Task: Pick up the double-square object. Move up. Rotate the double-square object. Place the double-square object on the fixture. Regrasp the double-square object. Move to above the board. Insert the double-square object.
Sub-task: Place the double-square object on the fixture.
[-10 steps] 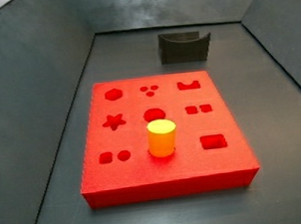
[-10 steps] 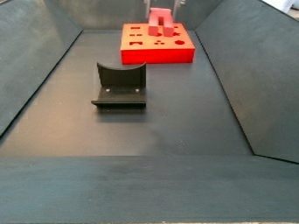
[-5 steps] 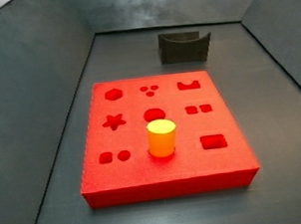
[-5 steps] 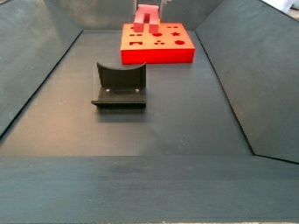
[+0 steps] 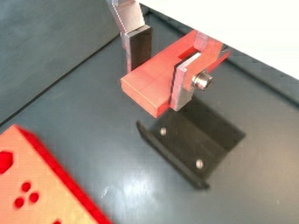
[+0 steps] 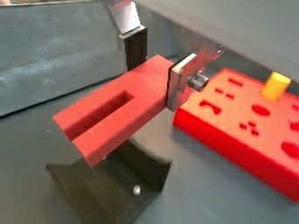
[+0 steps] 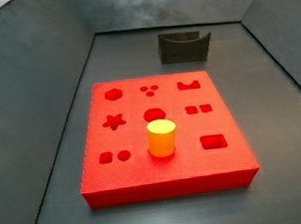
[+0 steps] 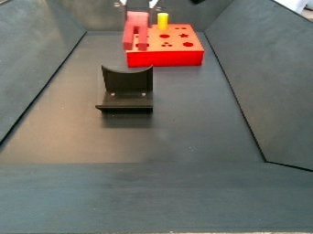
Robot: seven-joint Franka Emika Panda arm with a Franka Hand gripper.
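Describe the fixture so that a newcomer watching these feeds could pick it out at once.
Start from the board, the big flat red slab with shaped holes and a yellow cylinder standing in it. Beyond it on the dark floor stands the fixture, apart from the board. It is the only small dark blocky piece, notched on top; the pincer, shut on the double-square object, hangs above it.

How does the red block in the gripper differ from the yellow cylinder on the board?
The double-square object is red, elongated and grooved; the cylinder is yellow-orange and round. The object is held in the air by the gripper, above the fixture; the cylinder stands upright in the board. Both are far smaller than the board.
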